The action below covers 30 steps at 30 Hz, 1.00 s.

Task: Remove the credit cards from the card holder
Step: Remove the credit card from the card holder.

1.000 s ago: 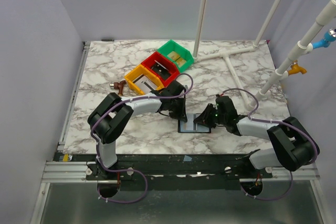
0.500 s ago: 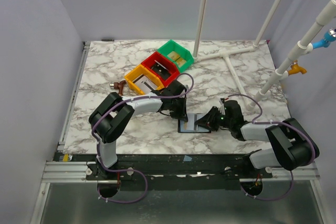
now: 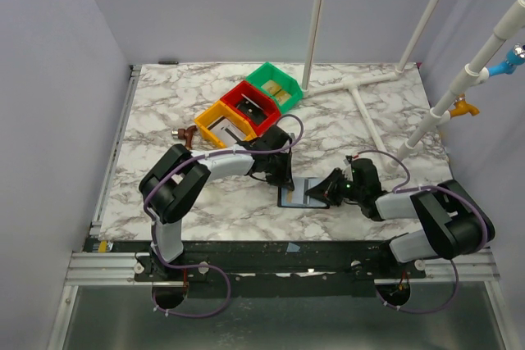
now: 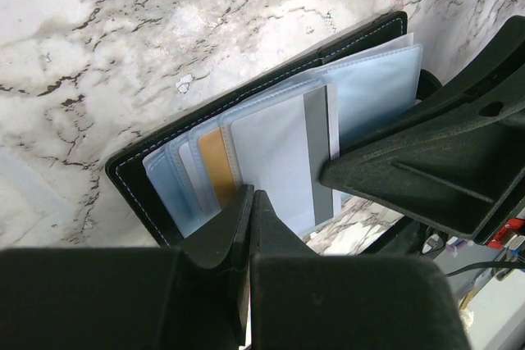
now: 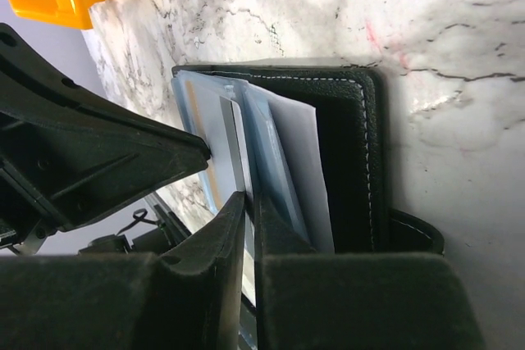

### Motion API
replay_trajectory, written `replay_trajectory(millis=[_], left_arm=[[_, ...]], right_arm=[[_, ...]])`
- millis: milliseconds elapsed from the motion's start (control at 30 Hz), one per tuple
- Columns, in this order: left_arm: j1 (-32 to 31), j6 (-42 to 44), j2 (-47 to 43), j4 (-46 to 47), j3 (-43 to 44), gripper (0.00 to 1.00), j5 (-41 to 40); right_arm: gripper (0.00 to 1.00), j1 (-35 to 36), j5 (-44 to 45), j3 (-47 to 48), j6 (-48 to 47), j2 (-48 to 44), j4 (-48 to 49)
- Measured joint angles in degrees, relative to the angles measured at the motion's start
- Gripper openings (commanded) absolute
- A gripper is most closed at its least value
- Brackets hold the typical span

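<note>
Card holder, lying open on the marble table between my two arms, its clear sleeves fanned out. My left pincer, clenched on nothing, bears on the sleeves by the tan card, apparently to pin the holder while a card is drawn. My right pincer stands at a slit over the pale card, beside the tan card; whether it grips, I cannot tell.

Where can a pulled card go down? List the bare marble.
Bare: the far-left corner beside the yellow bin; the near strip between card holder and table edge. Crowded: around the card holder, with left tool and right tool on it.
</note>
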Motion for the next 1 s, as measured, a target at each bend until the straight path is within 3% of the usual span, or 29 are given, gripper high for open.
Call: replay_trajectory(millis=[1000], left_arm=[[2.93, -0.59, -0.87, 2.93, -2.69, 0.00, 2.19]], right_arm=[[0.05, -1.46, 1.36, -0.72, -3.06, -2.12, -1.99]])
